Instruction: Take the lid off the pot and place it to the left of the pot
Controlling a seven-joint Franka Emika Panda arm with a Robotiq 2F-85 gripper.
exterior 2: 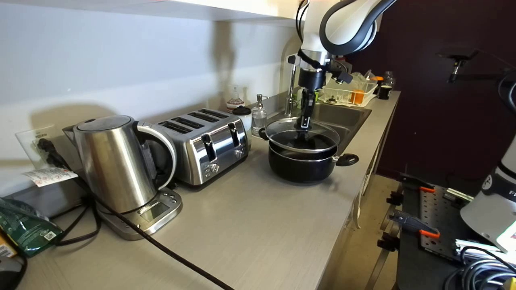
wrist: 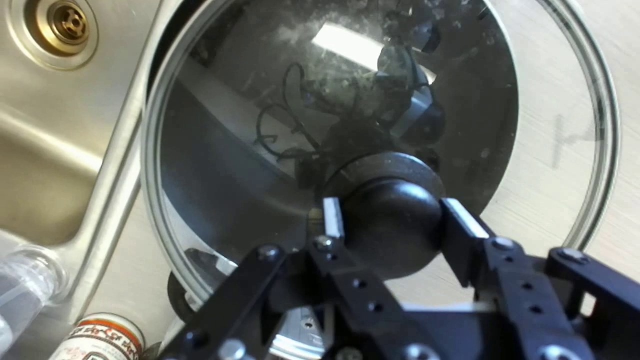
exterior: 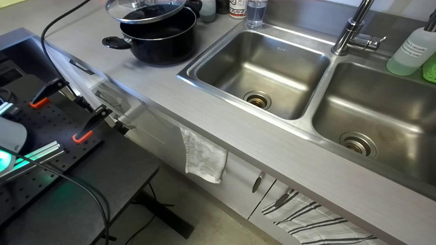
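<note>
In an exterior view the toaster (exterior 2: pixel 221 141) stands on the table (exterior 2: pixel 258 225) at nine o'clock from the pot (exterior 2: pixel 300 169); at twelve, apparently clear of it, hangs the lid (exterior 2: pixel 289 138), the jaws pinching its knob (wrist: pixel 392 227): lifting looks done, setting it down left of the pot remains

lid (wrist: pixel 345 115): glossy glass (smudged in patches) | pot (exterior: pixel 167 51): smooth | kettle (exterior 2: pixel 115 169): brushed metal | sink (exterior: pixel 322 88): satin metal
</note>
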